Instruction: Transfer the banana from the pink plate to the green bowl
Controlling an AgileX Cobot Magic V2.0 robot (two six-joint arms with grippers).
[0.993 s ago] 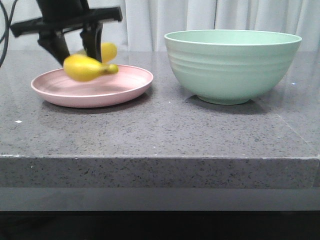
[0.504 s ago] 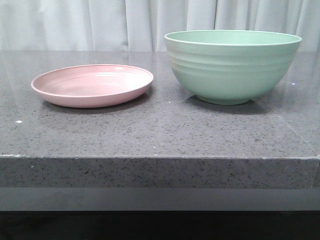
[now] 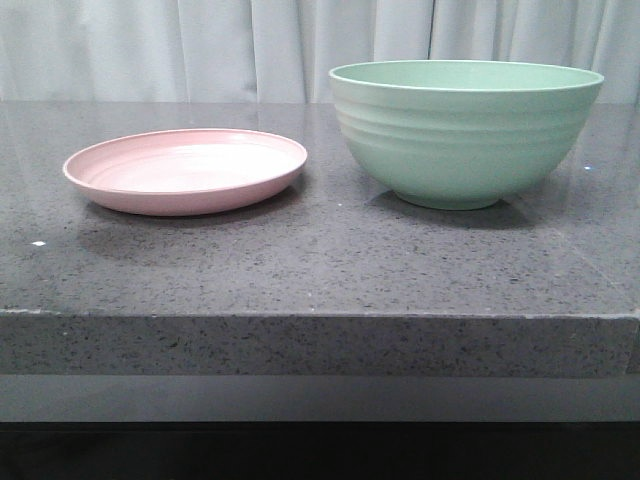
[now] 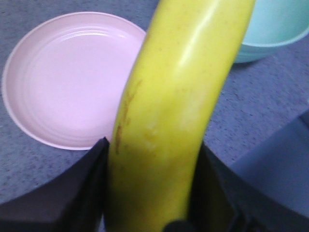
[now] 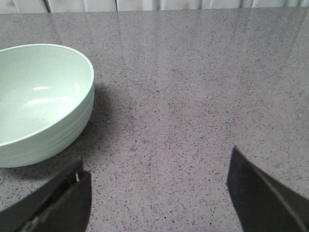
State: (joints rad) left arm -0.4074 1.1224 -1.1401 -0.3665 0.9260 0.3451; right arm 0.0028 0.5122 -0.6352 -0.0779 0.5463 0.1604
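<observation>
Left gripper [image 4: 149,193] clamps the banana [image 4: 174,111] between its dark fingers [image 4: 91,183], holding it up above the grey table [image 3: 320,260]. Below it sits the pink plate [image 3: 185,170], bare, on the left side. The green bowl [image 3: 465,130] stands to the plate's right, apart from it. Right gripper [image 5: 157,193] hangs wide open with nothing in it, over the table right of the bowl.

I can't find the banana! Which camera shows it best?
The left wrist view: the banana fills it, pinched in the left claw. The front and right wrist views don't show it at all.
</observation>
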